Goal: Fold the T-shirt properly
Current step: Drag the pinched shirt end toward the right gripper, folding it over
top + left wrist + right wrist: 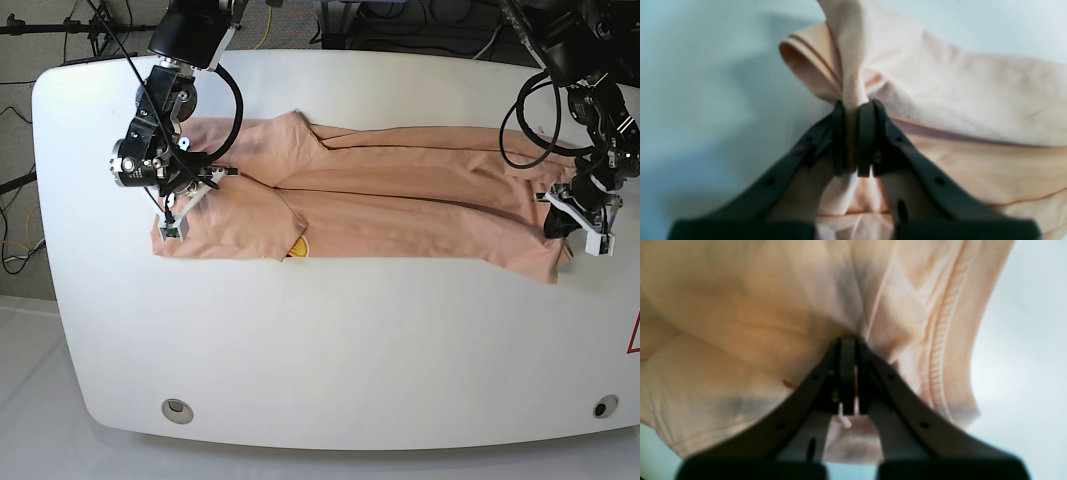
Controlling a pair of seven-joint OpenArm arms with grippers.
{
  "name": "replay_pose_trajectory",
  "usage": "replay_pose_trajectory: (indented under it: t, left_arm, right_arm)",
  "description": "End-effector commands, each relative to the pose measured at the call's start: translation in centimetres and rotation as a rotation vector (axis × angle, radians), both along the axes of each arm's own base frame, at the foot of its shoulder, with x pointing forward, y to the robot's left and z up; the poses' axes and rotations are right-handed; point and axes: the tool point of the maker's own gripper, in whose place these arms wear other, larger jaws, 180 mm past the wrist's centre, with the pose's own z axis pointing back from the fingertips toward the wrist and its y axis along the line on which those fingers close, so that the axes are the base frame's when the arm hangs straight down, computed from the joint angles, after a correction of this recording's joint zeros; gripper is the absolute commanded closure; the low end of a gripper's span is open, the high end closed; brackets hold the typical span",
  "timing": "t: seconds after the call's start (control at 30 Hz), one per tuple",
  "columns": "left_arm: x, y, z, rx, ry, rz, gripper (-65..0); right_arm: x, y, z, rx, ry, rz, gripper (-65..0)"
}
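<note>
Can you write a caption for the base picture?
Both grippers, left and right, pinch opposite ends of the peach T-shirt.

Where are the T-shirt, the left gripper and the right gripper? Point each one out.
T-shirt (400,190): base view, on the middle of the spread cloth.
Left gripper (857,110): left wrist view, between the fingertips pinching the cloth.
Right gripper (848,341): right wrist view, between the fingertips clamped on the cloth.
</note>
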Motion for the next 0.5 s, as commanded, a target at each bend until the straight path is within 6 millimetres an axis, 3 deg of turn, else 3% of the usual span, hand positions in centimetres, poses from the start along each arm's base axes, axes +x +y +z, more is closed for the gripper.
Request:
replay_pose_trajectory:
  t: [0.0, 0.2, 0.27, 0.47]
  left_arm:
    - [1.7, -2.1, 2.5, 0.001, -0.088, -0.047, -2.6]
    - [2.5, -6.9, 3.9, 0.011, -0.127, -0.15, -3.8]
    - [2.5, -9.6, 5.1, 0.03, -0.155, -0.211, -3.7]
    - [2.3, -12.9, 6.3, 0.032, -0.183, -0.279, -3.2]
  right_arm:
    - [0.7, -0.2, 0.8, -0.011, -0.019, 0.0, -0.6]
    - [0.7, -0.1, 0.7, -0.01, -0.015, -0.001, -0.5]
    - [0.6, 0.0, 0.6, -0.008, -0.012, 0.003, -0.4]
    - [0.6, -0.1, 0.6, -0.007, -0.012, 0.003, -0.3]
